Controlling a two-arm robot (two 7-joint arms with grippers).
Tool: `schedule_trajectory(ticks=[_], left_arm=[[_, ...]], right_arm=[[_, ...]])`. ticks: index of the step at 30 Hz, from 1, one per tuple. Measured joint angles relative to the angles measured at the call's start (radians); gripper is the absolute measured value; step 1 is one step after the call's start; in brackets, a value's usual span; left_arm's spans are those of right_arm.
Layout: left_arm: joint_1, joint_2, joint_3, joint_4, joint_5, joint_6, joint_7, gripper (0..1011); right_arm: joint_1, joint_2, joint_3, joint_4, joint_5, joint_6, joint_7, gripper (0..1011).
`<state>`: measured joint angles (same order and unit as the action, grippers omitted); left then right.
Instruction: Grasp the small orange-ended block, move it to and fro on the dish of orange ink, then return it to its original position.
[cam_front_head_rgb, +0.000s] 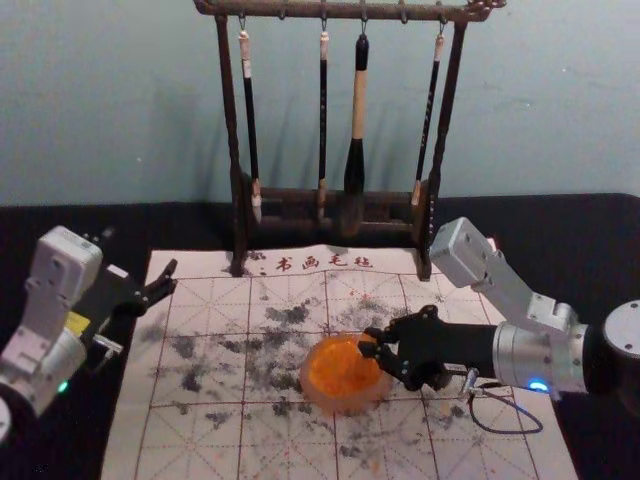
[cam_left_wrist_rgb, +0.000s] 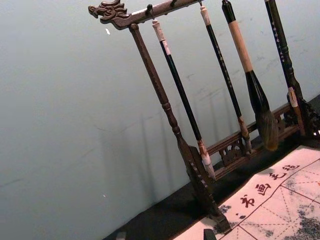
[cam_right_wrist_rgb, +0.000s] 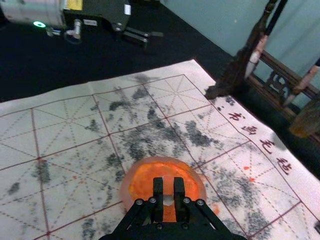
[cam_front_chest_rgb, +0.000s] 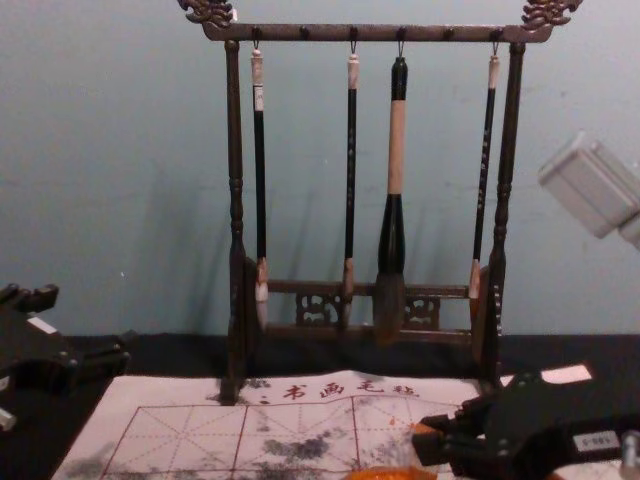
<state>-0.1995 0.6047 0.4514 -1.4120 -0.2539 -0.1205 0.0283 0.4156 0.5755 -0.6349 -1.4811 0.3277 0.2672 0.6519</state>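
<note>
Over the round dish (cam_front_head_rgb: 345, 405), whose translucent rim rings a wet-looking orange pool, the right gripper (cam_front_head_rgb: 370, 343) has its slim black jaws closed on the sides of the small, flat-faced block (cam_right_wrist_rgb: 168, 189); whether the block touches the ink I cannot tell. The left gripper (cam_front_head_rgb: 166, 281) hangs idle, jaws wide apart and holding nothing, by the far left edge of the pale cloth mat (cam_front_head_rgb: 190, 440), red-gridded and blotched with grey.
</note>
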Motion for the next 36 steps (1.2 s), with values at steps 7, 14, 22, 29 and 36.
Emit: schedule_trajectory(ticks=[7,14,22,29,36], left_arm=[[0.0,0.0,0.0,0.0,0.0,0.0,0.0,1001],[0.0,0.0,0.0,0.0,0.0,0.0,0.0,1001],[0.0,0.0,0.0,0.0,0.0,0.0,0.0,1001],[0.0,0.0,0.0,0.0,0.0,0.0,0.0,1002],[0.0,0.0,0.0,0.0,0.0,0.0,0.0,1001]], right_arm=[[-0.008,0.005,-0.009,-0.019,0.009,-0.004,0.015,71],[0.002,-0.007,-0.029,-0.013,0.006,-0.005,0.021,71],[0.017,-0.026,-0.043,0.007,-0.001,-0.007,0.021,71],[0.03,-0.042,-0.047,0.03,-0.004,-0.007,0.013,71],[0.036,-0.05,-0.036,0.048,-0.006,-0.008,-0.003,71]])
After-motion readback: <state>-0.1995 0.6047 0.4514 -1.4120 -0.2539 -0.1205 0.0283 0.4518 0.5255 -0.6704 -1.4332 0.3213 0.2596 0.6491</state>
